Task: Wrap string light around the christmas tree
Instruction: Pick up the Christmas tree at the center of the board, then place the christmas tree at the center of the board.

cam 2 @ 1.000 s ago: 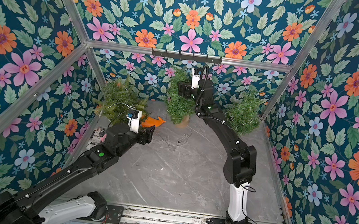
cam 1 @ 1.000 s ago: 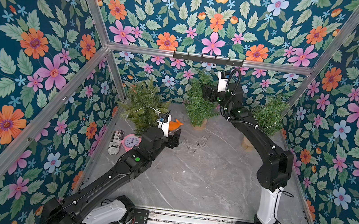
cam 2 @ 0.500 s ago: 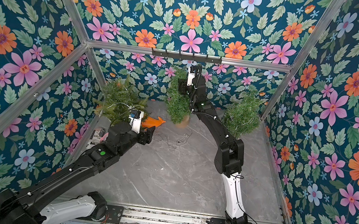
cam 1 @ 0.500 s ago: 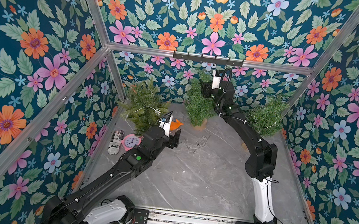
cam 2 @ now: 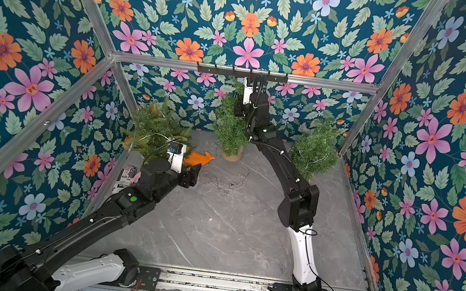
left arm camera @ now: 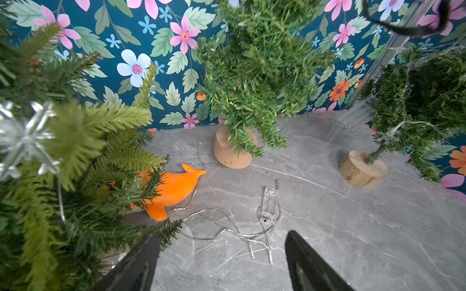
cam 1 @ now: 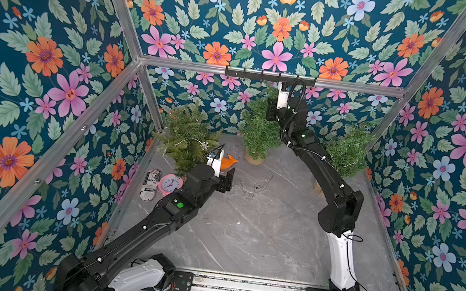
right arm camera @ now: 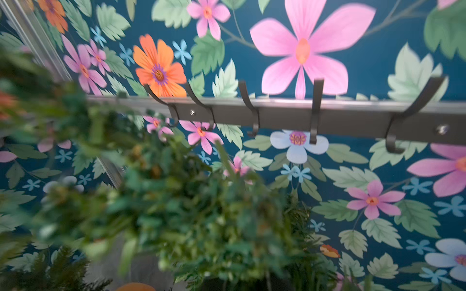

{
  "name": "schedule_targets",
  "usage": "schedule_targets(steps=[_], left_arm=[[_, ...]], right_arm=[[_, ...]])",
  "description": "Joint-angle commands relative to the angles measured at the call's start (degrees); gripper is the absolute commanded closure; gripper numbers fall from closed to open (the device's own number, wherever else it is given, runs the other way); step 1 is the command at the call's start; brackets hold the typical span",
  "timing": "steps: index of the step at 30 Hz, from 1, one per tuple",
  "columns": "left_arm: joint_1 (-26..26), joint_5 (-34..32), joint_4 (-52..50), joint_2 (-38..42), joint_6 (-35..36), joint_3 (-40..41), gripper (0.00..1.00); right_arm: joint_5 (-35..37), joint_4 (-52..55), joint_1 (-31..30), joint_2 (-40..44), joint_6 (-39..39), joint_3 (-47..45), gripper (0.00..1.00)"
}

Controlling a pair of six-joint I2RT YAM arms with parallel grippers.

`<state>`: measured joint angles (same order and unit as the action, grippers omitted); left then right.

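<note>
My left gripper (left arm camera: 222, 235) hangs well above the table (left arm camera: 353, 239), jaws spread wide, nothing between them. Just ahead of the fingertips lies the string light (left arm camera: 248, 236): thin clear wire in loose loops, two small bulb ends nearest me, and a clear battery box (left arm camera: 270, 201) on the far side of the heap. One strand trails toward the orange toy dolphin (left arm camera: 174, 187). My right gripper (cam 1: 269, 117) is up at the crown of the middle tree (cam 1: 258, 131), in among the needles. Its wrist view is blurred foliage, wall and hook rail with no finger showing, but it is clenched on the tree. I judge the step in hand to be moving the middle tree with my right gripper. For the pick-up of the string, I should go down flat to the table and close where the strands bunch, not on the box, which would drag. The wire looks slippery and hard to see, so I would lift slowly and watch that the loops clear the dolphin and the low boughs of the left tree (left arm camera: 75, 151). That tree and the right tree (cam 1: 347, 150) carry wire and snowflake lights. The middle one looks bare, with the string lying near its wooden base.
</note>
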<state>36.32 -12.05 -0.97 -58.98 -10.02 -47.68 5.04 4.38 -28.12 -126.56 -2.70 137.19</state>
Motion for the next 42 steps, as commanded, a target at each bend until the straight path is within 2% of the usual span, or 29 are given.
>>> schedule_targets(steps=[1, 9, 14, 23, 26, 35, 38, 42], left_arm=[[0.0, -1.3, 0.3, 0.3, 0.2, -0.2, 0.19], [0.0, -2.9, 0.9, 1.2, 0.2, 0.2, 0.19], [0.0, -2.3, 1.0, 1.6, -0.1, 0.3, 0.20], [0.0, -1.3, 2.8, 3.2, 1.6, 1.5, 0.23], [-0.1, 2.2, 2.9, 2.7, 1.9, 1.7, 0.27], [0.1, 16.7, -5.8, -9.1, -2.6, -9.2, 0.28], [0.8, 17.0, -9.3, -14.0, -4.0, -14.2, 0.29], [4.3, 13.4, -16.3, -21.6, -3.7, -22.5, 0.29]], right_arm=[[1.8, -3.8, -0.7, 3.9, 4.0, 0.7, 1.00], [4.5, -4.1, -6.6, 16.6, 13.8, -9.5, 1.00], [6.6, -8.3, -9.8, 29.7, 16.5, -26.4, 1.00], [5.8, -10.7, -11.2, 55.5, 10.2, -55.3, 1.00], [3.4, -9.6, -11.2, 62.3, 7.8, -62.7, 1.00], [0.0, 0.2, -11.2, 79.1, 2.8, -72.9, 1.00], [0.5, 2.8, -11.2, 84.2, 2.7, -76.6, 1.00], [0.6, 3.6, -11.1, 89.2, 1.8, -82.2, 1.00]])
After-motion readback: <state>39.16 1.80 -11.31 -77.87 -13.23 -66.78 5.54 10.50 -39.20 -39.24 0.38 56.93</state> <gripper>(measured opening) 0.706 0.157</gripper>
